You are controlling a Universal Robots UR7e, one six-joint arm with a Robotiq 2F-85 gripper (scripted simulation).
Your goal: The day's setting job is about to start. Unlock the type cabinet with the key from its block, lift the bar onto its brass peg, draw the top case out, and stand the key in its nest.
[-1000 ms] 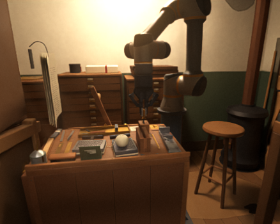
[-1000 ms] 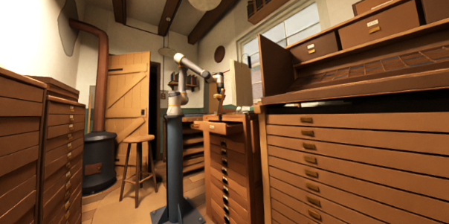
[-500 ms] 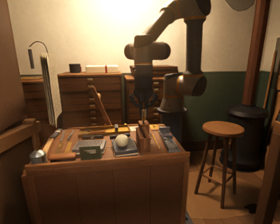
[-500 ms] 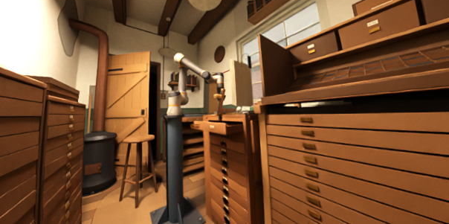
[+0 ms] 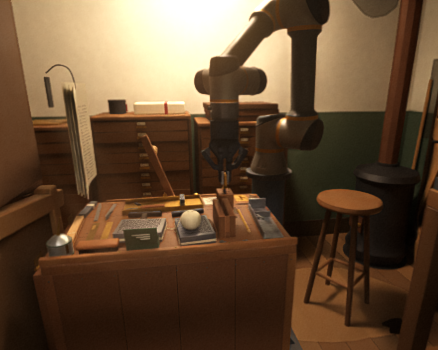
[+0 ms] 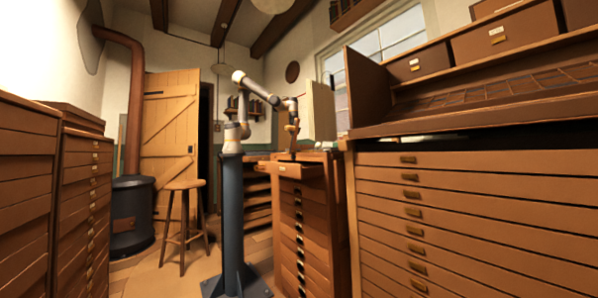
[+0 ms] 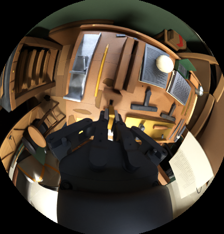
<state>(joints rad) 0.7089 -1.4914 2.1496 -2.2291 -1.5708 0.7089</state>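
Observation:
My gripper [image 5: 224, 172] [image 7: 111, 114] points straight down over the cabinet top, its fingers clamped on the sides of the brass key [image 7: 111, 119] [image 5: 224, 179], which hangs upright between them. The key is just above a tall wooden block [image 5: 225, 212] [image 7: 129, 66] standing on the top near the back right. In the second side camera the gripper [image 6: 292, 127] is small above the type cabinet [image 6: 304, 219], whose top case [image 6: 289, 169] stands drawn out from the front. The locking bar [image 5: 156, 164] leans up at an angle at the cabinet's far side.
Behind the work stand more drawer cabinets [image 5: 141, 152] against the wall. The top carries a white ball [image 5: 190, 219] on a grey tray, a metal galley [image 5: 264, 216], a yellow pencil [image 7: 101, 70], a brass plate [image 7: 150, 124] and several hand tools. A stool [image 5: 347, 245] and stove [image 5: 386, 210] stand to the right.

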